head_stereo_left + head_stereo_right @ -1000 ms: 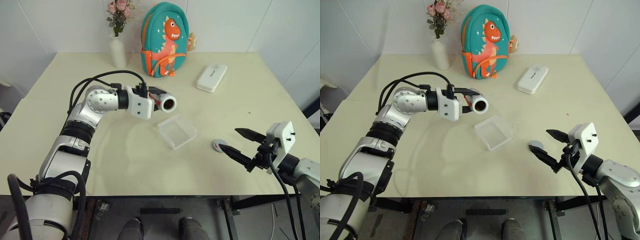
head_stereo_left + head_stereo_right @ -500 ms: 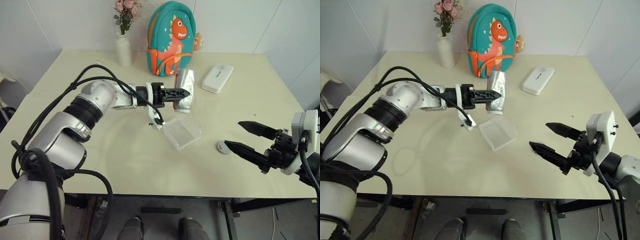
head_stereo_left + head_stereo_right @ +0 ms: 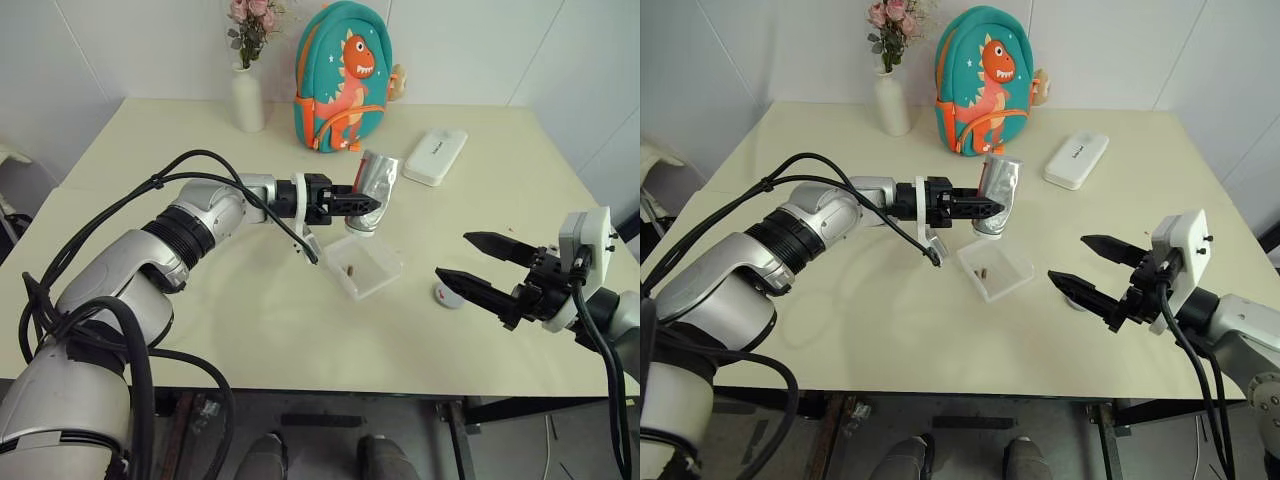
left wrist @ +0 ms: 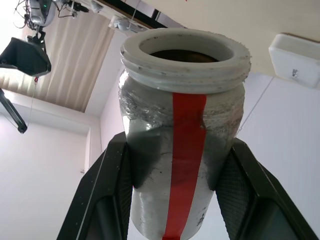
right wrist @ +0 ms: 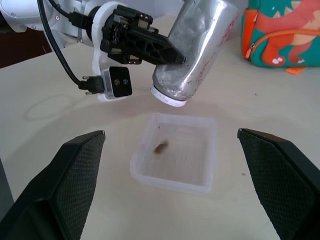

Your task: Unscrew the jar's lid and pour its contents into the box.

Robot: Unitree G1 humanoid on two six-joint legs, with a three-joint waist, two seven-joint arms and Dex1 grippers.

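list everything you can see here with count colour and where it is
jar: 1, silvery grey with a red stripe, tipped mouth-down above the box
box: 1, clear plastic, middle of the table
contents: 1 brown piece visible, inside the box
lid: 1, light grey, on the table right of the box
white case: 1, white, far right part of the table
backpack: 1, teal with an orange dinosaur, standing at the back
vase: 1, white with pink flowers, back left
table: 1, cream
left gripper: 1, black, shut on the jar
right gripper: 1, black, open, near the lid
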